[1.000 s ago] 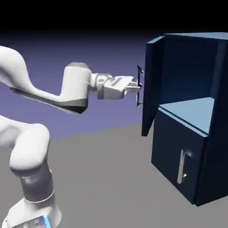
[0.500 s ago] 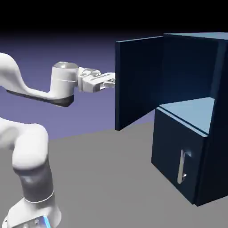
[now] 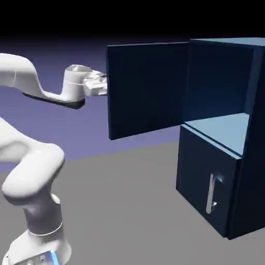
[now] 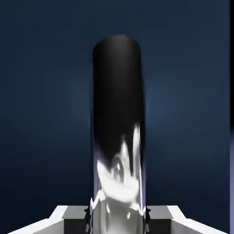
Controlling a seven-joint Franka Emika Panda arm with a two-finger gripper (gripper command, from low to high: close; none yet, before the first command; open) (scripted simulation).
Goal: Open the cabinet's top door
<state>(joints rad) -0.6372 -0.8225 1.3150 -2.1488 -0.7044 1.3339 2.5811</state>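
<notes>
At nine o'clock from the dark cabinet (image 3: 209, 178) in the exterior view, the top door (image 3: 147, 90) stands swung wide, the claw (image 4: 118, 219) clamped on its bar handle (image 4: 119, 100). Any further pull should follow the hinge's arc smoothly, wrist turning with the panel.

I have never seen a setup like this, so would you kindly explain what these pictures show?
The machine is a white jointed robot arm with a two-finger gripper, in a rendered simulation. The exterior view comes from a fixed camera; the hand view looks along the gripper from the hand. On the grey surface stands a dark navy-blue box-shaped cabinet. Its square upper door is swung wide open; its lower door, with a vertical silver bar handle, is closed. In the hand view, the fingertips are closed on the upper door's shiny bar handle.
</notes>
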